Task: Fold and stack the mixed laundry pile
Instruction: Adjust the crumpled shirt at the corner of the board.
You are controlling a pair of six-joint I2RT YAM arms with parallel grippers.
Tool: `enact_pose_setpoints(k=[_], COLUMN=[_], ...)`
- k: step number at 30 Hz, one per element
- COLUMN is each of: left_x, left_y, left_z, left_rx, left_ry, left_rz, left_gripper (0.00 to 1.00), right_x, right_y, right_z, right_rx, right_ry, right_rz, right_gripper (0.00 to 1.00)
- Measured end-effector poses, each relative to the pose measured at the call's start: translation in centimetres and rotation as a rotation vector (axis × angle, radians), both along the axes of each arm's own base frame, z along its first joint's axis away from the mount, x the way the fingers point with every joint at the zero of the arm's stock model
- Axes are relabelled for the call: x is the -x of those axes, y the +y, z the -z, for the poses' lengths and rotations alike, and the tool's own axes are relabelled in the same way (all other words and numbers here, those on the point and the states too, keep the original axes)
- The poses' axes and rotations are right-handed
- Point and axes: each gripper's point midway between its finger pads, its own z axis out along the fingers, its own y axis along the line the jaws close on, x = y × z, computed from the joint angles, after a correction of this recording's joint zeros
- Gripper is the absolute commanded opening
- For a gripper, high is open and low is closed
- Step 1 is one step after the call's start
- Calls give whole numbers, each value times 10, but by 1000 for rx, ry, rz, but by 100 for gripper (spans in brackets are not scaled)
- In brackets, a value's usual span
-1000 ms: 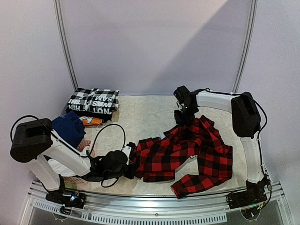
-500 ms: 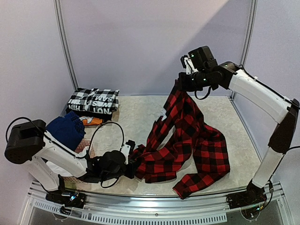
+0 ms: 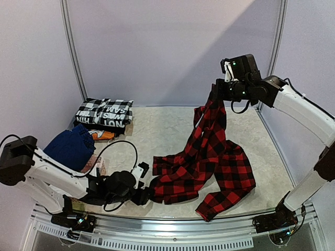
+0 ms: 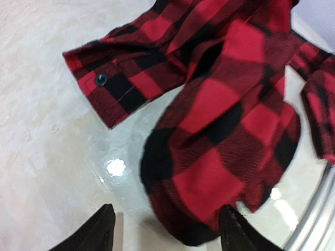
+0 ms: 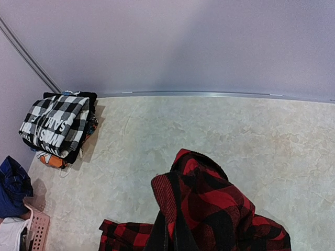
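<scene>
The red-and-black plaid shirt (image 3: 209, 157) hangs from my right gripper (image 3: 215, 94), which is shut on one edge of it high over the back right of the table. The shirt's lower part still lies spread on the table. In the right wrist view the pinched fabric (image 5: 209, 209) rises between the closed fingers of that gripper (image 5: 175, 235). My left gripper (image 3: 148, 194) sits low at the shirt's near-left corner. Its jaws (image 4: 170, 230) stand open, with a fold of the shirt (image 4: 220, 104) lying loose just ahead of them and brushing the right finger. A buttoned cuff (image 4: 102, 89) rests beyond.
A folded stack topped by a black-and-white checked printed piece (image 3: 103, 114) sits at the back left. A navy garment (image 3: 70, 146) is heaped over the pink lattice basket (image 3: 97, 166) at the left edge. The table's metal front rim (image 3: 172, 219) runs close in front of the left gripper.
The right gripper rose from the table and swung right, lifting the shirt by one edge. The left gripper opened, let go of the shirt's near corner and drew back slightly.
</scene>
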Motion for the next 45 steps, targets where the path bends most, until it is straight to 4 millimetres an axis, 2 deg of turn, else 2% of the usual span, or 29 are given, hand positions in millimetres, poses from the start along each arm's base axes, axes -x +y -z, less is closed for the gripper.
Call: enact_pose_setpoints(k=[3, 7, 9, 12, 15, 17, 19, 23, 26, 32, 36, 39, 41, 43, 45], left_x=[4, 6, 5, 3, -5, -12, -21, -46, -58, -67, -68, -69, -70, -72, -76], left_y=[-9, -30, -40, -65, -98, -115, -122, -121, -122, -135, -145, -148, -148, -147, -144], left_z=[-27, -64, -76, -92, -99, -94, -82, -56, -44, -35, -30, -25, -22, -18, -16], left_rx=[22, 60, 60, 41, 25, 7, -15, -55, -62, -39, -32, -34, -39, -48, -63], left_ry=[-34, -96, -112, -121, -114, -92, -59, 11, 54, 105, 120, 130, 135, 135, 127], left_rz=[70, 162, 195, 256, 309, 337, 343, 325, 325, 353, 374, 380, 379, 374, 361], left_gripper=[76, 73, 73, 73, 72, 68, 66, 63, 61, 60, 51, 51, 55, 69, 74], right_x=[0, 0, -1, -2, 1, 3, 5, 10, 12, 15, 15, 16, 16, 16, 16], right_y=[0, 1, 2, 2, 1, -1, -3, -7, -9, -12, -13, -13, -13, -13, -13], right_z=[16, 21, 22, 29, 45, 53, 59, 61, 56, 53, 57, 59, 60, 60, 59], right_rx=[11, 10, 4, 6, 23, 33, 40, 44, 41, 42, 49, 53, 53, 53, 52], right_ry=[23, 27, 23, 27, 49, 62, 70, 71, 60, 48, 51, 55, 56, 55, 53], right_rz=[0, 2, 2, 1, 1, 1, 1, 3, 3, 2, 3, 3, 3, 3, 3], right_gripper=[0, 0, 0, 0, 0, 0, 0, 0, 0, 0, 0, 0, 0, 0, 0])
